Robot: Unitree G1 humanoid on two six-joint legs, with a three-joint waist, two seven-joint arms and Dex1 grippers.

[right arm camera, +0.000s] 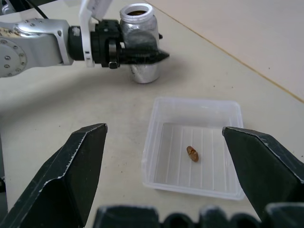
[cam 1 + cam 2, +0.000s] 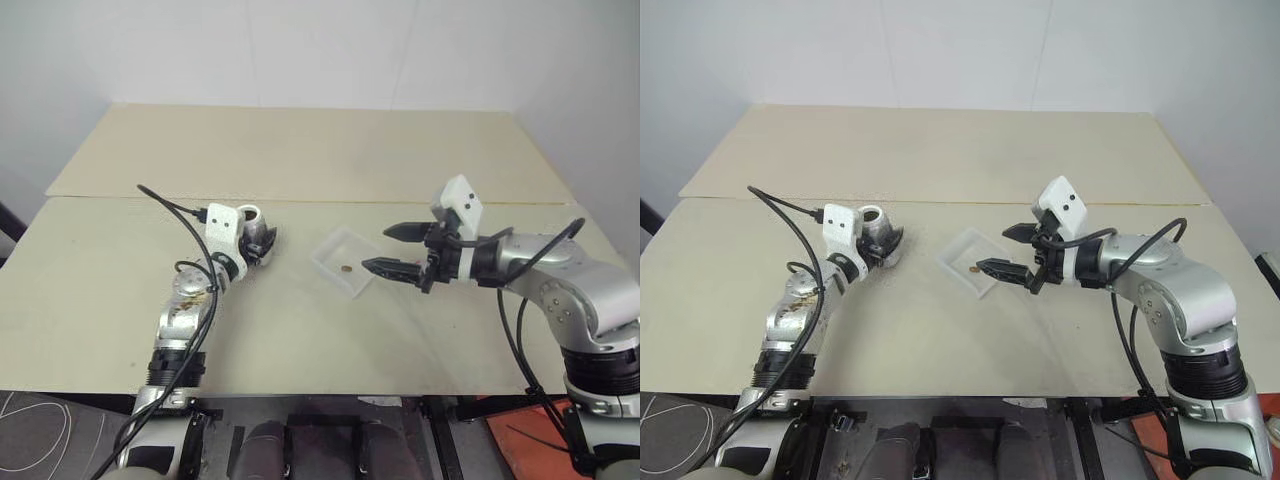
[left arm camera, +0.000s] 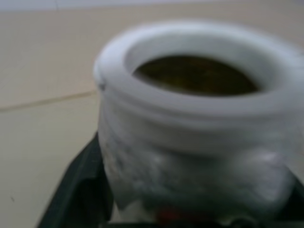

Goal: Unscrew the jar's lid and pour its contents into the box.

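The clear jar (image 2: 254,228) stands upright on the table with its mouth uncovered, and a red stripe shows low on its side (image 3: 190,118). My left gripper (image 2: 262,246) is around the jar at mid-height. To its right lies the shallow whitish box (image 2: 335,242), with one small brownish piece on its floor. Just right of the box my right gripper (image 2: 374,248) hovers open, with nothing between its black fingers (image 1: 80,161). The lid is out of view.
The pale table (image 2: 300,150) runs far back to a white wall, with a seam across it behind the jar. A black cable (image 2: 170,205) loops off the left wrist. Bare tabletop lies in front of the box and jar.
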